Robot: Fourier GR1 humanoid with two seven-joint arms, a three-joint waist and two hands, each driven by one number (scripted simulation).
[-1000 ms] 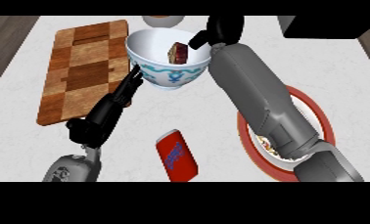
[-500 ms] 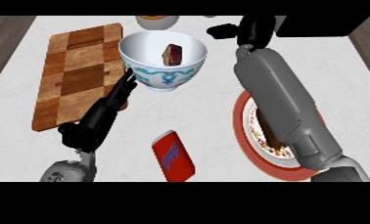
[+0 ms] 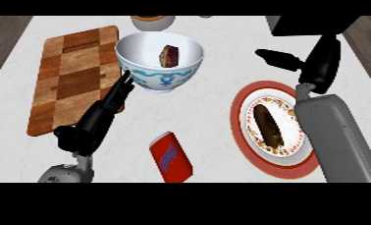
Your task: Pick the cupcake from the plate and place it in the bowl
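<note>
A white bowl (image 3: 148, 67) with a blue pattern stands at the back middle of the counter, and a dark brown and pink cupcake (image 3: 170, 55) lies inside it. To the right sits a red-rimmed plate (image 3: 240, 106) with a dark brown oblong pastry (image 3: 267, 123) on it. My right hand (image 3: 321, 63) hovers above the plate's far side, away from the bowl, open with nothing in it. My left hand (image 3: 98, 121) rests open at the lower left, its straight fingertips close to the bowl's left side.
A wooden cutting board (image 3: 69, 76) lies at the left. A red can (image 3: 171, 156) lies on its side in front of the bowl. Behind the bowl stands a small cup (image 3: 152, 22), and a dark object (image 3: 311, 25) fills the back right corner.
My right hand has drawn back to the right from over the bowl, leaving the cupcake inside. My right arm has moved off the plate, so the plate now shows its pastry. My left hand has stayed put.
</note>
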